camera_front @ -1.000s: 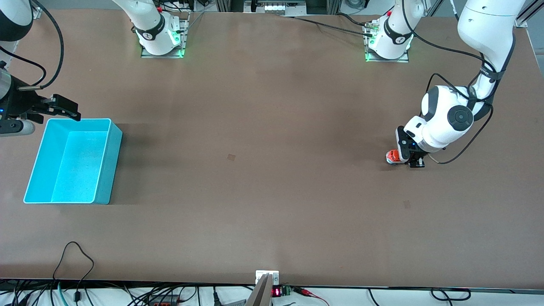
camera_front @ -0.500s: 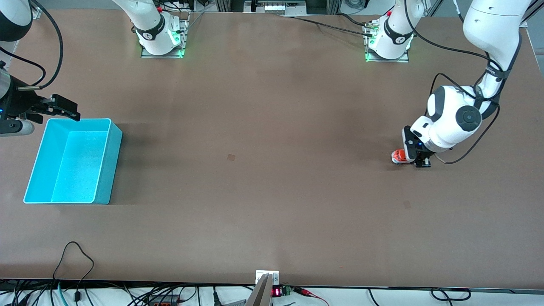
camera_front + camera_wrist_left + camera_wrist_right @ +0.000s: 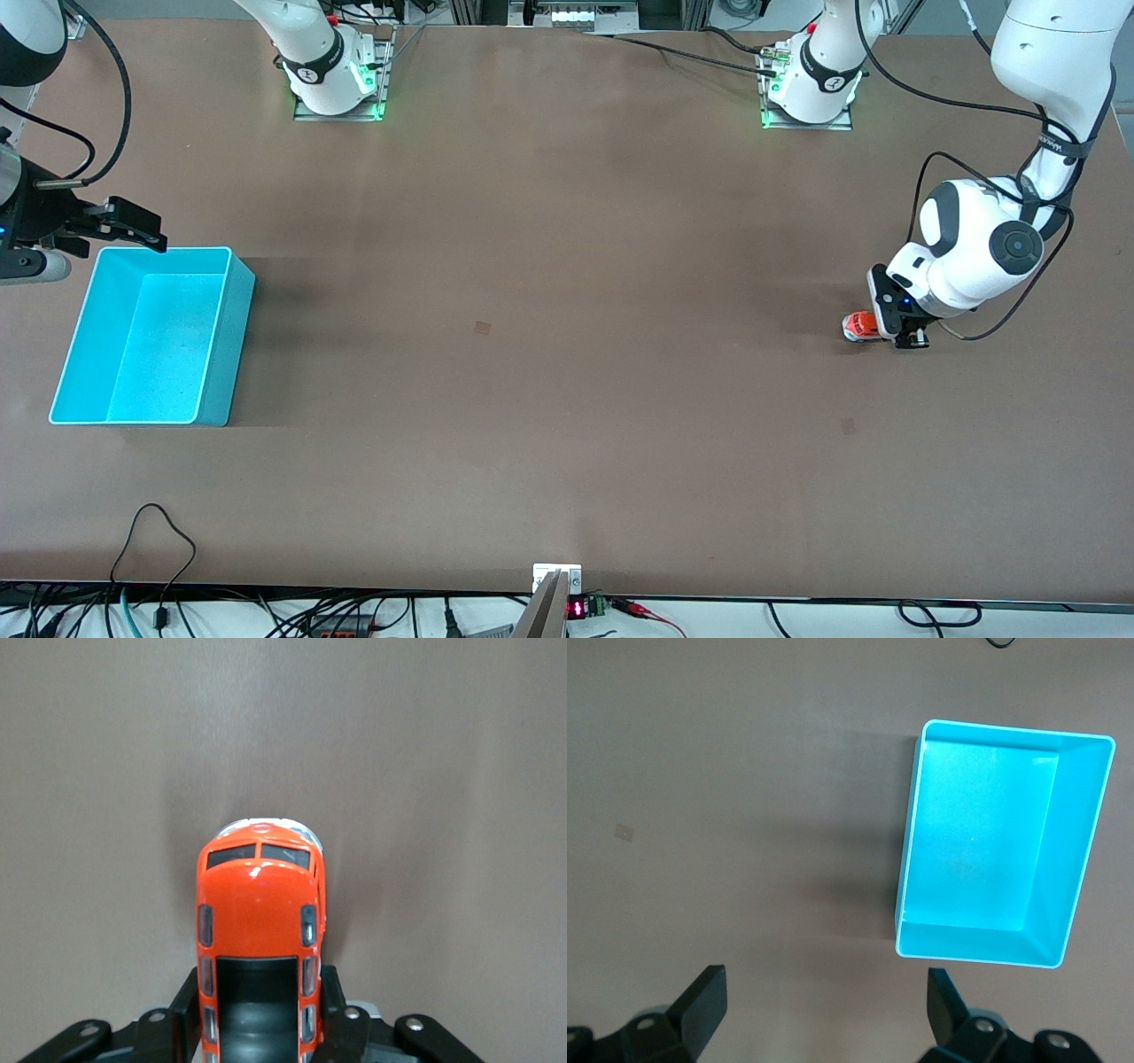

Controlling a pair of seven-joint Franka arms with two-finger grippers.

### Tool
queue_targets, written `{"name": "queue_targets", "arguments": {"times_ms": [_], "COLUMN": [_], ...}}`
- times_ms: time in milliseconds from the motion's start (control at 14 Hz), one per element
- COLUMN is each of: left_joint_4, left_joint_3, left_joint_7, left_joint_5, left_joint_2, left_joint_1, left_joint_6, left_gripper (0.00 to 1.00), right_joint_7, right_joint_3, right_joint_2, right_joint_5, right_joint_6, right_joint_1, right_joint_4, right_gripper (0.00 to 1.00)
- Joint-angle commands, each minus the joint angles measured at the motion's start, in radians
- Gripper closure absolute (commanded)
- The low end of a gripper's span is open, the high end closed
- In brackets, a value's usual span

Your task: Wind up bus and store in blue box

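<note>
Left wrist view shows the left gripper (image 3: 261, 1028) clamped on the bus (image 3: 259, 930), one finger against each long side at the rear half, the cab end projecting forward and free. From the front view, the bus (image 3: 858, 326) sits low at the table (image 3: 567, 372) surface, toward the left arm's end; whether its wheels touch the surface cannot be told.

Handling assessment: the toy appears small, light and rigid, with glossy moulded sides that could slip under a loose pinch. Its flat flanks look like the soundest purchase, as now taken; the windows and roof panel offer none.

Right gripper (image 3: 133, 226) hangs high above the table beside the blue box (image 3: 151, 337) at the right arm's end, fingers spread wide and empty, as its wrist view confirms; that arm waits. The blue box (image 3: 1001, 842) stands open and holds nothing, well apart from the bus.
</note>
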Motion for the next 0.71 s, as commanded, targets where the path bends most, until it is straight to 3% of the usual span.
{"name": "queue_targets", "arguments": {"times_ms": [0, 429, 500, 571, 643], "left_joint_4": [0.04, 0.066, 0.067, 0.067, 0.069], "left_joint_3": [0.003, 0.004, 0.003, 0.003, -0.005], "left_joint_7": [0.038, 0.142, 0.155, 0.156, 0.156], "left_joint_5": [0.015, 0.015, 0.015, 0.015, 0.015], "left_joint_2": [0.062, 0.072, 0.074, 0.072, 0.066], "left_joint_1": [0.04, 0.11, 0.124, 0.126, 0.126], "left_joint_6": [-0.005, -0.005, -0.005, -0.006, -0.03], "left_gripper": [0.63, 0.63, 0.59, 0.41, 0.07], "right_joint_7": [-0.014, -0.014, -0.014, -0.014, -0.013], "right_joint_3": [0.005, 0.005, 0.005, 0.005, 0.005], "right_joint_2": [-0.002, -0.002, -0.002, 0.0, 0.0], "right_joint_5": [0.01, 0.01, 0.01, 0.01, 0.01], "right_joint_6": [-0.007, -0.007, -0.007, -0.007, -0.007], "right_joint_1": [-0.01, -0.01, -0.01, -0.01, -0.01], "right_joint_4": [0.004, 0.004, 0.004, 0.004, 0.004], "right_gripper": [0.0, 0.0, 0.0, 0.0, 0.0]}}
